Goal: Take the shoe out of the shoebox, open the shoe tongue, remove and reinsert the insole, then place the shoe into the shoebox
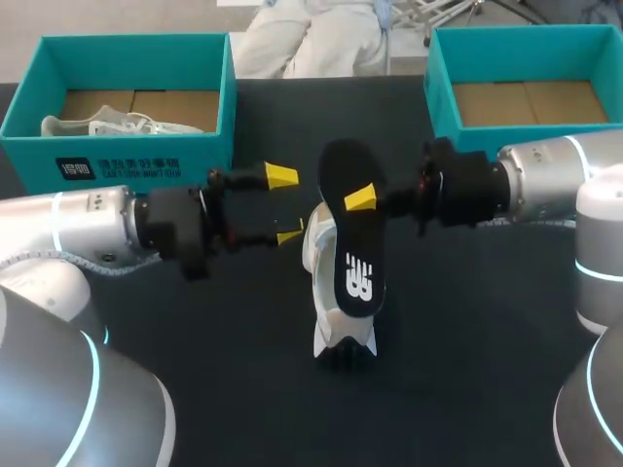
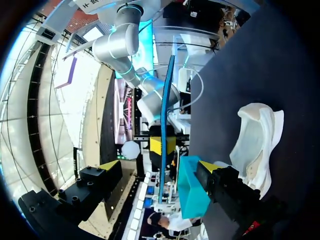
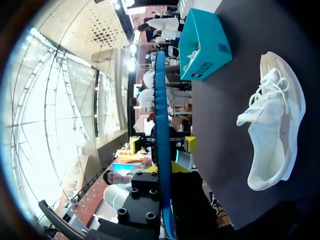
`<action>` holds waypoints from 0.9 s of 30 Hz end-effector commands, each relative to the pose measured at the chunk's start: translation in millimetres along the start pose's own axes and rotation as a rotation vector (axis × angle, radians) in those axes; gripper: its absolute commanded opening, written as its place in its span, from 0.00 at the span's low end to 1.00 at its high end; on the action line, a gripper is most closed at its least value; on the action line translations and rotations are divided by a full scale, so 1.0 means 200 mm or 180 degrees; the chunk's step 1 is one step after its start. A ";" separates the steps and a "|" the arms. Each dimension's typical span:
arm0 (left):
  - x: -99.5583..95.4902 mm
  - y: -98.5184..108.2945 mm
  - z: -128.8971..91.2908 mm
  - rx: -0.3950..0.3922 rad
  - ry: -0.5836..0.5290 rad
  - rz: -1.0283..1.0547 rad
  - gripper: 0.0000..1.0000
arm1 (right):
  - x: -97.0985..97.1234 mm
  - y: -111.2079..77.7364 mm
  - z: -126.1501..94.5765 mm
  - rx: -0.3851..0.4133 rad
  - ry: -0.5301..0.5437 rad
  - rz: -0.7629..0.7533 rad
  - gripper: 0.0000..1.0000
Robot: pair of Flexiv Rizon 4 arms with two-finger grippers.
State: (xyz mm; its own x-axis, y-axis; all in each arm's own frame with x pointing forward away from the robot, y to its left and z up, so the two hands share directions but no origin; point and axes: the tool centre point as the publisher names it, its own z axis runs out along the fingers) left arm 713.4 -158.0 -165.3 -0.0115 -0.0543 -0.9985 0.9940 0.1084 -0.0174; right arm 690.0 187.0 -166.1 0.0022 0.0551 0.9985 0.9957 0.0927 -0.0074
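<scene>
A black insole (image 1: pixel 352 233) with a white logo is held flat over the white shoe (image 1: pixel 319 248), which lies on the dark table. My right gripper (image 1: pixel 360 199) is shut on the insole's middle. In the right wrist view the insole (image 3: pixel 160 115) shows edge-on as a thin blue strip between the fingers of that gripper (image 3: pixel 164 170), with the shoe (image 3: pixel 272 120) beside it on the table. My left gripper (image 1: pixel 284 206) stands open just left of the insole and holds nothing. From the left wrist, the insole's edge (image 2: pixel 165 120) runs ahead of the open left gripper (image 2: pixel 160 167), and the shoe (image 2: pixel 257 145) lies off to one side.
A teal shoebox (image 1: pixel 117 161) at the back left holds another pale shoe (image 1: pixel 107 125). A second teal shoebox (image 1: pixel 443 97) at the back right shows only its cardboard floor. Dark tabletop lies in front of the shoe.
</scene>
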 end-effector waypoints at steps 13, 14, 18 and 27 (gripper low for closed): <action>0.09 0.08 0.14 0.0058 0.0011 0.0070 0.76 | -0.03 -0.02 0.17 -0.0053 0.0109 -0.0010 0.00; 0.09 0.08 0.15 0.0052 0.0009 0.0065 0.76 | -0.03 -0.01 0.17 -0.0052 0.0110 -0.0011 0.00; 0.10 0.08 0.17 0.0051 0.0027 0.0066 0.56 | -0.03 -0.01 0.19 -0.0043 0.0124 -0.0022 0.00; 0.12 0.08 0.19 0.0050 0.0091 0.0040 0.43 | -0.04 0.01 0.21 -0.0026 0.0137 -0.0031 0.00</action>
State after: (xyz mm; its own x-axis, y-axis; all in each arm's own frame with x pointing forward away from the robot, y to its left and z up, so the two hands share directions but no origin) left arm 733.1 -193.3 -185.4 -0.0033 -0.0238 -0.9997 0.9959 0.0906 -0.0054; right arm 686.1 223.5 -174.7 -0.0043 0.0089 1.0000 0.9965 0.0831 0.0035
